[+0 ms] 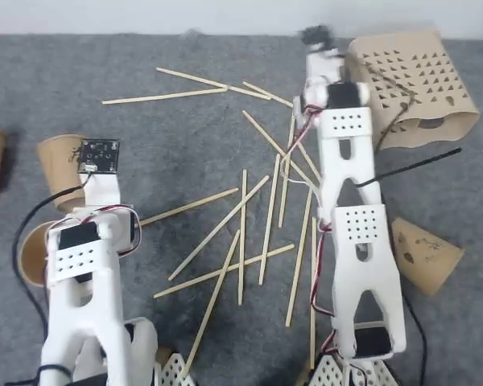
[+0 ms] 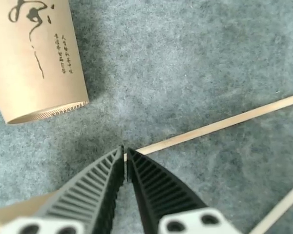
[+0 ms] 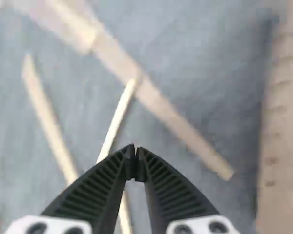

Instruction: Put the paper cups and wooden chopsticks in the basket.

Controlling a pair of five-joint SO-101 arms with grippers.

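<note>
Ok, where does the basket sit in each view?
High view: basket, upper right corner.
Right wrist view: basket's blurred tan wall beside the right gripper.
Left wrist view: a paper cup and two chopsticks ahead.
Shared landmark: grey mat strewn with chopsticks.

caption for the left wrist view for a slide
Left gripper closed at the end of a chopstick, paper cup nearby
</note>
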